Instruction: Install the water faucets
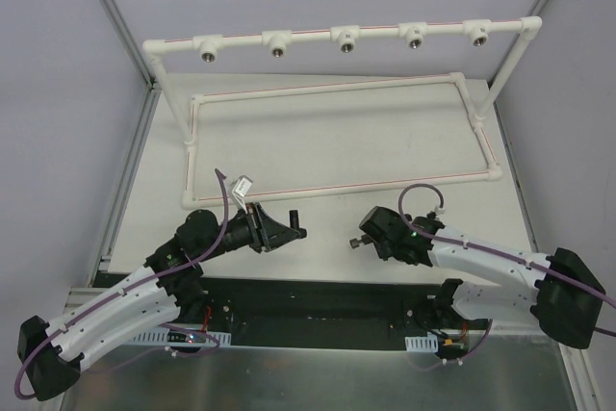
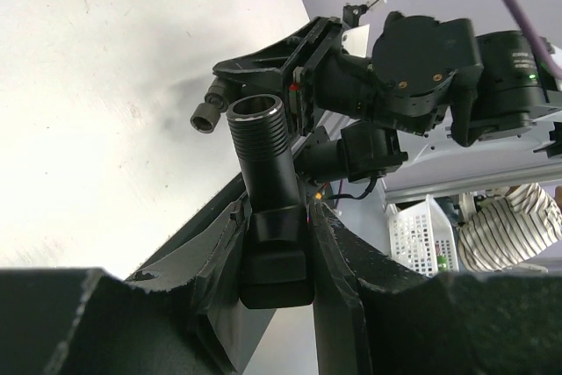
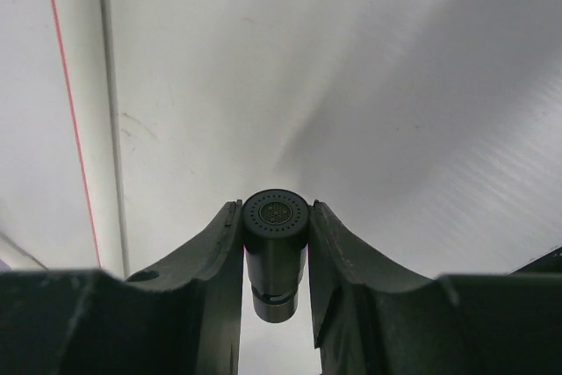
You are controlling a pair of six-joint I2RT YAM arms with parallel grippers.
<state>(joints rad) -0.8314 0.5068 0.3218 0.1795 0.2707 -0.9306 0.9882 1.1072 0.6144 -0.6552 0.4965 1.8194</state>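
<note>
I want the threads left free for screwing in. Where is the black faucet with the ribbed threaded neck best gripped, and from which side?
Grip the black threaded faucet on its smooth, flat-sided lower body, coming from the side, square to the threaded neck. The left gripper holds it just so: the threaded neck stands clear of the fingertips.

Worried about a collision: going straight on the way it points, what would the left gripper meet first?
Most likely the right gripper with its stubby faucet, across a gap; the held threaded faucet would touch first.
</note>
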